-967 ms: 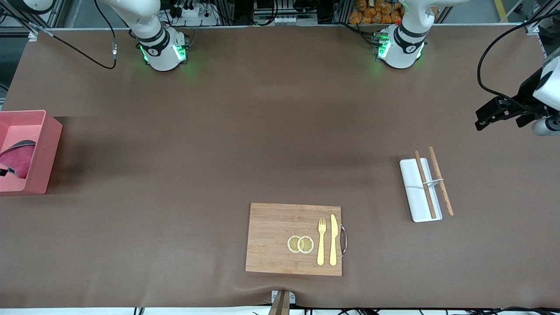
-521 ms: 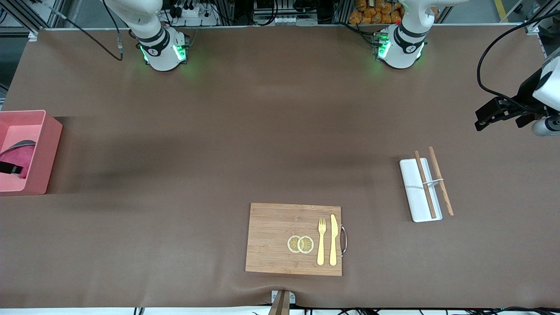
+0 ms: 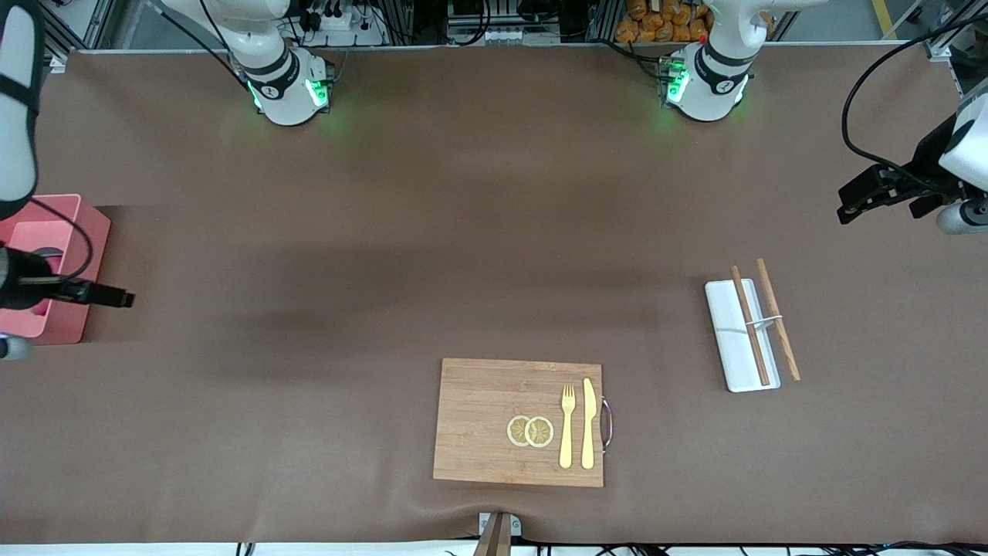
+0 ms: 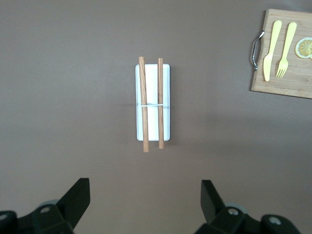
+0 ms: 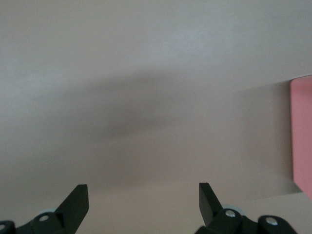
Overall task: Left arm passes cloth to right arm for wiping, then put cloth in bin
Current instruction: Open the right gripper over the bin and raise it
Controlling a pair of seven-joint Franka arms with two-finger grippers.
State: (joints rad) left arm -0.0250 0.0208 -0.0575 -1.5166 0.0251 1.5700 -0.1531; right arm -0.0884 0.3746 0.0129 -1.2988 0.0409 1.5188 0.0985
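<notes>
The pink bin (image 3: 77,232) stands at the right arm's end of the table; one wall of it (image 5: 302,131) shows in the right wrist view. My right gripper (image 3: 116,296) hangs open and empty over the bin's edge toward the table's middle, and in its wrist view (image 5: 142,195) only bare table lies between the fingers. The right arm's hand covers much of the inside of the bin, so the cloth is partly hidden. My left gripper (image 3: 847,210) waits open and empty (image 4: 144,192) above the left arm's end of the table.
A white tray (image 3: 733,340) with two brown chopsticks (image 3: 776,318) across it lies toward the left arm's end, and also shows as the tray (image 4: 153,92) in the left wrist view. A wooden cutting board (image 3: 478,421) near the front edge carries lemon slices (image 3: 530,431), a yellow fork and a knife.
My right gripper has come up and moved toward the table's middle. The left gripper has hardly moved.
</notes>
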